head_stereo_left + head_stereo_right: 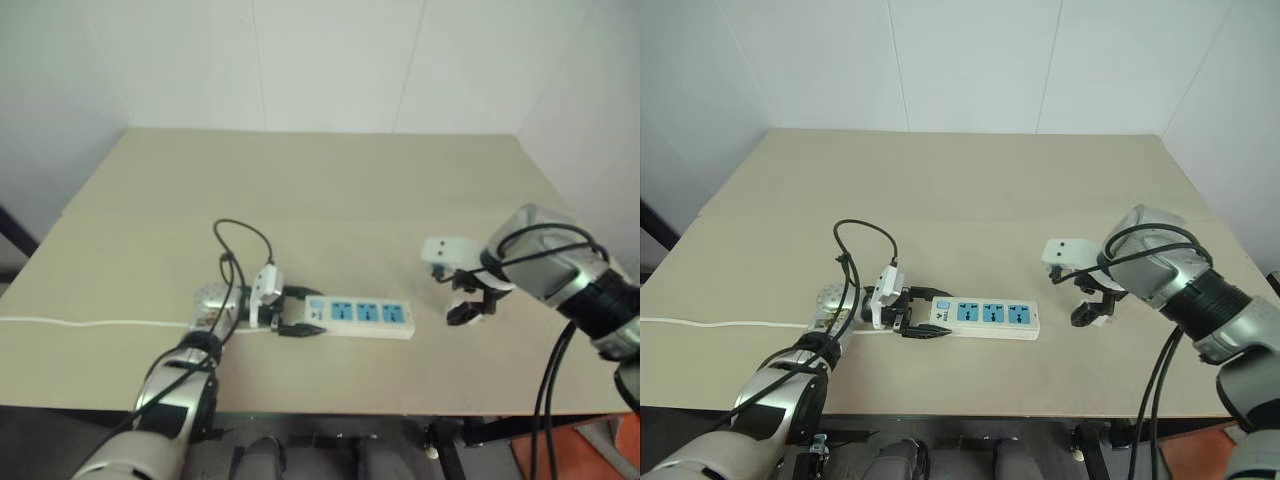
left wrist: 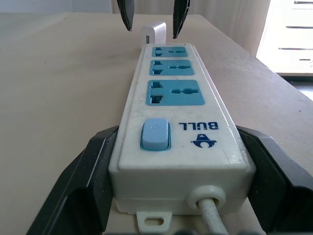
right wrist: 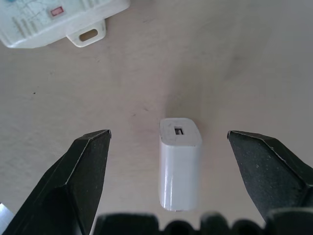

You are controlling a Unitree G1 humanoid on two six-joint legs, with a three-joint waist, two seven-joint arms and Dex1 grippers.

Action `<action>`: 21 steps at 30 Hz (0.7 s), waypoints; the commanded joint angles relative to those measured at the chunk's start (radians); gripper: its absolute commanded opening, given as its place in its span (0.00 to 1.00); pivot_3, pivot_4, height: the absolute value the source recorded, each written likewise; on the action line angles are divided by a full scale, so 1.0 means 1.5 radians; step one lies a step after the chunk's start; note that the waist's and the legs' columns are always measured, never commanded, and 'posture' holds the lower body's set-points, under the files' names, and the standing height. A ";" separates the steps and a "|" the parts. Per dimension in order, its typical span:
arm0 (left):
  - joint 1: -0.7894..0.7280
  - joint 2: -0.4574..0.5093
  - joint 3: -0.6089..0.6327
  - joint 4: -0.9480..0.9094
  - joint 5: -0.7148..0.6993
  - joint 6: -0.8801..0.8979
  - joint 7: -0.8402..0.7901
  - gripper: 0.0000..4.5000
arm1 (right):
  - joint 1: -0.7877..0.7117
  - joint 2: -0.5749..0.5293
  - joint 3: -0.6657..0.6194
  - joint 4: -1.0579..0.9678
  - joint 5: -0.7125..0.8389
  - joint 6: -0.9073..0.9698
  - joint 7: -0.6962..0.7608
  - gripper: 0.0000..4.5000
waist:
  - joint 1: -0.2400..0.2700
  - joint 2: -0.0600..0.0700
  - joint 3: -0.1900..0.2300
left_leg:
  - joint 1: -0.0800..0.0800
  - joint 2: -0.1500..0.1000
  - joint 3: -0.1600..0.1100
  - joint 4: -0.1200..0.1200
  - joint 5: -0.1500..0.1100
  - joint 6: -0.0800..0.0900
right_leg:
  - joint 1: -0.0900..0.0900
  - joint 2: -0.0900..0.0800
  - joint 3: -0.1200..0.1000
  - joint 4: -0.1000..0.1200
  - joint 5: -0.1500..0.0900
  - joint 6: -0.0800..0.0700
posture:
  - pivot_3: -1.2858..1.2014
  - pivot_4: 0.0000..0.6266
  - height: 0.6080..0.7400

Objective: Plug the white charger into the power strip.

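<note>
The power strip (image 1: 362, 316) lies flat on the tan table, a white bar with three blue socket panels. My left gripper (image 1: 292, 318) is shut on its switch end, one black finger (image 2: 85, 181) on each long side. The white charger (image 3: 180, 161) lies on its side on the table just past the strip's far end (image 3: 58, 17). Above it my right gripper (image 3: 168, 134) points steeply down and stands open, one finger on each side of the charger, touching nothing. In the left wrist view the charger (image 2: 154, 33) sits beyond the strip between the right gripper's fingertips (image 2: 126, 14).
The strip's thin white cord (image 1: 90, 323) runs off over the left edge of the table (image 1: 330, 180). Black cables (image 1: 240, 240) loop above my left wrist. White walls stand behind the table, and its front edge is close to the strip.
</note>
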 commanded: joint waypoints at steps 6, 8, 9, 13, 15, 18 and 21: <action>0.007 -0.003 -0.011 -0.012 -0.005 -0.006 -0.004 0.72 | 0.010 0.012 -0.013 0.023 -0.043 0.000 0.019 1.00 | 0.000 0.000 0.000 | 0.000 0.000 0.000 0.000 0.000 0.000 | 0.000 0.000 0.000 0.000 0.000 0.000 | 0.52 0.24 1.00; 0.007 -0.003 -0.011 -0.012 -0.004 -0.007 -0.004 0.72 | 0.014 0.016 -0.014 0.033 -0.052 -0.004 0.018 1.00 | 0.000 0.000 0.000 | 0.000 0.000 0.000 0.000 0.000 0.000 | 0.000 0.000 0.000 0.000 0.000 0.000 | 0.52 0.24 1.00; 0.007 -0.004 -0.011 -0.011 -0.004 -0.008 -0.004 0.72 | 0.016 0.019 -0.015 0.038 -0.054 -0.005 0.017 1.00 | 0.000 0.000 0.000 | 0.000 0.000 0.000 0.000 0.000 0.000 | 0.000 0.000 0.000 0.000 0.000 0.000 | 0.52 0.24 1.00; 0.008 -0.004 -0.008 -0.010 0.000 -0.011 -0.004 0.72 | 0.023 0.033 -0.016 0.054 -0.066 -0.006 0.010 1.00 | 0.000 0.000 0.000 | 0.000 0.000 0.000 0.000 0.000 0.000 | 0.000 0.000 0.000 0.000 0.000 0.000 | 0.52 0.24 1.00; 0.009 -0.005 -0.007 -0.009 0.002 -0.013 -0.004 0.73 | 0.028 0.039 -0.015 0.063 -0.073 -0.012 0.005 0.91 | 0.000 0.000 0.000 | 0.000 0.000 0.000 0.000 0.000 0.000 | 0.000 0.000 0.000 0.000 0.000 0.000 | 0.52 0.24 1.00; 0.009 -0.005 -0.003 -0.009 0.004 -0.014 -0.004 0.73 | 0.030 0.050 -0.021 0.077 -0.081 -0.012 -0.001 0.71 | 0.000 0.000 0.000 | 0.000 0.000 0.000 0.000 0.000 0.000 | 0.000 0.000 0.000 0.000 0.000 0.000 | 0.52 0.24 1.00; 0.011 -0.003 -0.002 -0.009 0.005 -0.014 -0.004 0.73 | 0.029 0.054 -0.025 0.082 -0.086 -0.011 -0.002 0.48 | 0.000 0.000 0.000 | 0.000 0.000 0.000 0.000 0.000 0.000 | 0.000 0.000 0.000 0.000 0.000 0.000 | 0.52 0.24 1.00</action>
